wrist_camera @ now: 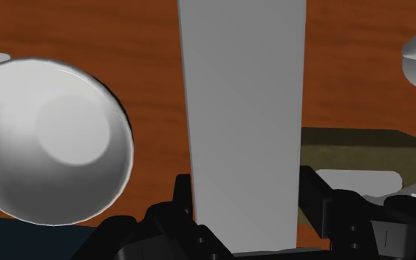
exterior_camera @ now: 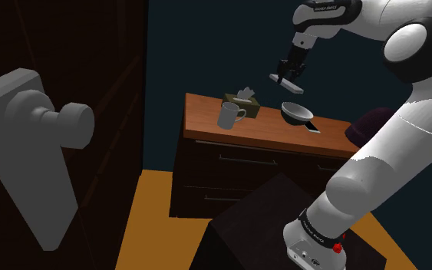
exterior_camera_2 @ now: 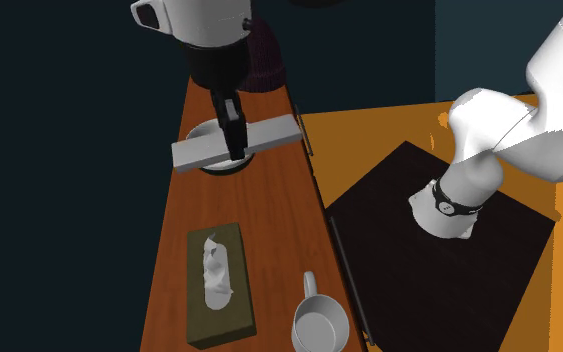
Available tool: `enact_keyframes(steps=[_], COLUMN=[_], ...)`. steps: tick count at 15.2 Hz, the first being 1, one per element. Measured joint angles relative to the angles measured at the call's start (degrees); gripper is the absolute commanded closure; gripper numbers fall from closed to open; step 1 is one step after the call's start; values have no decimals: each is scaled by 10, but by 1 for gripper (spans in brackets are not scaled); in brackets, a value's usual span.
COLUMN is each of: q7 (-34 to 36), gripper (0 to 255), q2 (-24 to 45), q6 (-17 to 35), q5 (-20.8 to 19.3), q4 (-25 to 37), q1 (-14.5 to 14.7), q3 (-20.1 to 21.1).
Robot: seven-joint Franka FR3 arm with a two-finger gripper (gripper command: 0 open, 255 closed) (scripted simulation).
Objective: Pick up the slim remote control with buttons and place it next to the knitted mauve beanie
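The remote control is a plain grey, smooth, flat, slim slab, clasped crosswise between the two fingers of the black gripper and held in the air above a round grey bowl. Below lies the dresser with its reddish-brown wooden top. The dark mauve, rounded beanie sits near the bowl at the dresser's end. Count: one bowl, one handled grey mug, one olive tissue box, one beanie, one remote
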Motion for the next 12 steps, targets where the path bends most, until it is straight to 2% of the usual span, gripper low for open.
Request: enact_keyframes(steps=[12], q7=[-6], gripper=[255], q2=[13], q6=[-94], q5=[5], q4=[106], q1=[-2], q3=[-2])
